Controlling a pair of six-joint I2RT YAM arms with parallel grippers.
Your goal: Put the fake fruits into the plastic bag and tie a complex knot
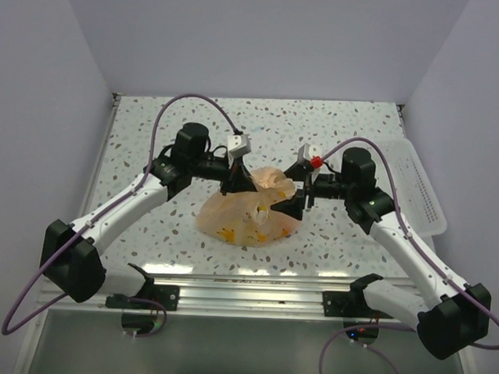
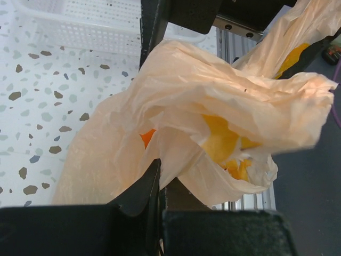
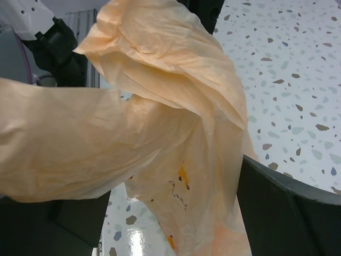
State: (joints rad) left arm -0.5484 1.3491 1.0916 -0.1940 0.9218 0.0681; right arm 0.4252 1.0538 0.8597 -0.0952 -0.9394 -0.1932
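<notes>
Tying seems the step in hand: fruits (image 2: 221, 141) lie inside the bag (image 1: 248, 216) on the table (image 1: 153, 134), left gripper (image 1: 231, 185) clamped on its bunched top, right gripper (image 1: 301, 197) gaping around a loose flap it must next pinch and pull across.

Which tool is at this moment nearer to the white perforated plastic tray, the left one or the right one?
Right. The right tool is at the peach-orange plastic bag, on the side facing the white perforated plastic tray; the left tool is at the bag's far side.
</notes>
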